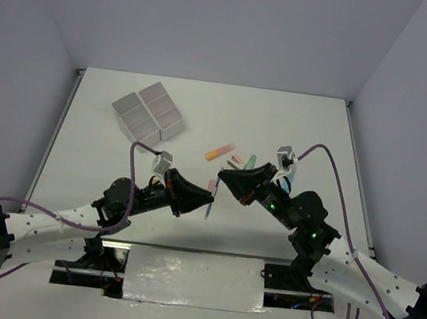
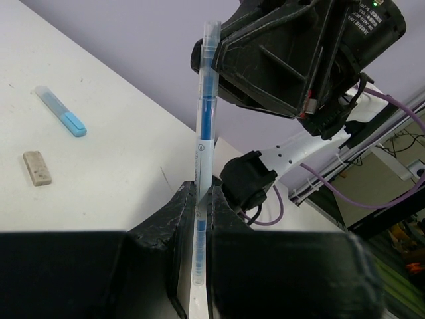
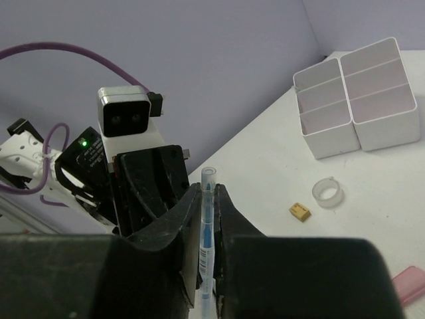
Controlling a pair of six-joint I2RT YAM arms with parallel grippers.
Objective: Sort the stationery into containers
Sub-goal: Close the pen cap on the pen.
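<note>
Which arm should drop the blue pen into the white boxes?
Left. The left end effector clamps the blue pen, and the white containers sit on its side, farther from the right arm.

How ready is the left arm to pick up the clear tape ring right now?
Probably not yet. The left tool is shut on the blue pen, which sits between the fingers of the right tool. The tape ring lies uncovered, so reach looks fine once the pen is gone.
</note>
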